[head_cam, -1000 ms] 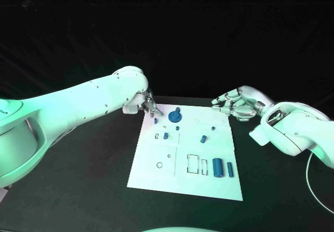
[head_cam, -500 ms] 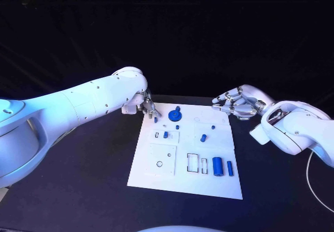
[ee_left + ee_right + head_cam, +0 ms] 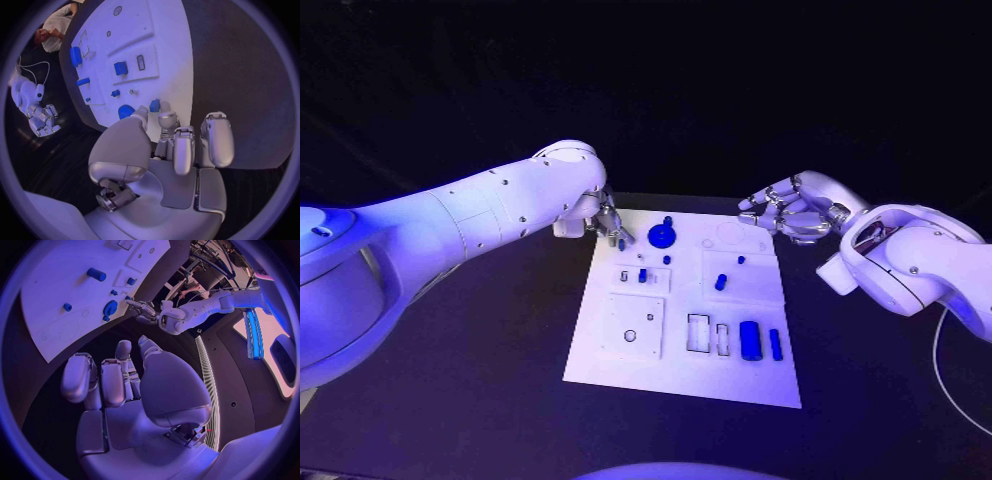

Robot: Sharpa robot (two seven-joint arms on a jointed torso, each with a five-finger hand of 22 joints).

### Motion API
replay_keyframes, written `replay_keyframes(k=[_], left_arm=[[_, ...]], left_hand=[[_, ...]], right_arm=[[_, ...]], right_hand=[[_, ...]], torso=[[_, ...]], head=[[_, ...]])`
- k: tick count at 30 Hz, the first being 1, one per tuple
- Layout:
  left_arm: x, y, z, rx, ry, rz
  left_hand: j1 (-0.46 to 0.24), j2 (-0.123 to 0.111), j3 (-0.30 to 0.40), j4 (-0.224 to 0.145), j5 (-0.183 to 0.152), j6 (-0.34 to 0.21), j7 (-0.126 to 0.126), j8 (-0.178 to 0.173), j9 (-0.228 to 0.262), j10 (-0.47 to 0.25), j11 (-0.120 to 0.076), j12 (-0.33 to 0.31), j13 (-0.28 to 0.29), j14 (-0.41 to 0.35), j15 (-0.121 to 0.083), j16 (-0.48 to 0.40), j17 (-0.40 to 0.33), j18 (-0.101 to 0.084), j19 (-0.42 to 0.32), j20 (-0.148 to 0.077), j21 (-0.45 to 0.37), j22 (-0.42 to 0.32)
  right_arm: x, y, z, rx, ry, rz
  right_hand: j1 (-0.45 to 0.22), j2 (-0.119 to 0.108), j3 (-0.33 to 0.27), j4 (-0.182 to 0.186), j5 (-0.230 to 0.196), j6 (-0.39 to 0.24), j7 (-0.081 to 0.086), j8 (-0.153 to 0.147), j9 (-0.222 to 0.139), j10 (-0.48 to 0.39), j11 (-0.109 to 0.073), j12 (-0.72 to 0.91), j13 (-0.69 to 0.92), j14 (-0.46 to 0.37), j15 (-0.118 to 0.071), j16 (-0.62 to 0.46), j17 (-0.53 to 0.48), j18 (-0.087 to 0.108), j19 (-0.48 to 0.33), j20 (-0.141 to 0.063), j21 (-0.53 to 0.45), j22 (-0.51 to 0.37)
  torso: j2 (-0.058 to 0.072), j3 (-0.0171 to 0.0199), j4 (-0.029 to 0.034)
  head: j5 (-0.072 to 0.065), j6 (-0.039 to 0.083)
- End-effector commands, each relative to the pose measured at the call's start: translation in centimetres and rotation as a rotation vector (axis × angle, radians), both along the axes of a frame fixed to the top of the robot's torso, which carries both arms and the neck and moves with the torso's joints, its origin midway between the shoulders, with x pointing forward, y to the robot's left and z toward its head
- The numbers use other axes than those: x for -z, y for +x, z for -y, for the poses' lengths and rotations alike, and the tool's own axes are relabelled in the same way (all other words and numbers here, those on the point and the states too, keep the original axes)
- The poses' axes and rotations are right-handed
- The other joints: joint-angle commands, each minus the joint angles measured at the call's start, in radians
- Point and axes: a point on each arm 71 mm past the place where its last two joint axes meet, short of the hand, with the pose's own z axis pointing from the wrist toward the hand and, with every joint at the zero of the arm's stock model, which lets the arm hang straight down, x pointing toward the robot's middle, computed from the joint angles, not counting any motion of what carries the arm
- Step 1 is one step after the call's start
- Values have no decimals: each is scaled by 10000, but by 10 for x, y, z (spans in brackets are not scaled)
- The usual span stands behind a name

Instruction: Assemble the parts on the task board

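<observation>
I see the white task board (image 3: 678, 345) in the middle of the black table (image 3: 488, 400). Some small blue parts (image 3: 751, 341) lie near its lower right side, and a round blue part (image 3: 661, 236) sits near its top edge. I think most of the job is still left, because a few slots look open. My left hand (image 3: 606, 222) is at the board's upper left corner, fingers curled near a small blue piece (image 3: 154, 105); I cannot tell if it holds it. My right hand (image 3: 786, 213), at the upper right, is curled and holds nothing
</observation>
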Motion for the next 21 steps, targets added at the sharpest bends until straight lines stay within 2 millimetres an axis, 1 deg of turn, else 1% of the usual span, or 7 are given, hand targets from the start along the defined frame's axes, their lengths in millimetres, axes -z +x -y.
replay_keyframes(k=[1,5,15,21], left_arm=[[0,0,4,140,-238,22],[0,0,4,126,-276,69],[0,1,6,108,-375,194],[1,2,6,101,-382,188]], left_hand=[[93,4,-65,-10,-26,74,-3,-44,-17,7,-13,55,11,1053,80,24,2632,30,47,17,57,647],[146,24,-74,-20,-24,85,-5,-40,-21,7,-16,60,11,1053,79,24,2632,29,50,16,61,654],[580,233,-47,-113,-17,107,-15,-42,-56,11,-26,100,22,1053,71,24,2632,25,64,9,70,686],[1289,482,249,-470,-4,72,-43,-58,-87,-20,-54,91,-8,1053,49,24,2632,27,64,-7,55,698]], right_arm=[[0,-1,-1,-153,-93,21],[1,0,-2,-156,-98,13],[1,0,-2,-165,-104,0],[1,0,-2,-174,-111,-15]], right_hand=[[66,45,-47,3,30,-36,16,57,13,-8,-41,38,-7,290,51,32,13,103,-21,-11,-29,9],[66,45,-47,3,30,-36,16,57,13,-8,-41,38,-7,290,51,32,13,103,-21,-11,-29,9],[83,52,-50,-2,38,-37,15,57,13,-14,-42,29,-18,293,50,32,13,103,-17,-13,-29,9],[83,52,-50,-2,38,-37,15,57,13,-14,-42,29,-18,293,50,32,13,103,-17,-13,-29,9]], torso=[[-6,6,-2],[-6,7,5],[-5,9,-5],[-9,9,-3]], head=[[8,-22],[0,-26],[-3,-21],[-7,-34]])
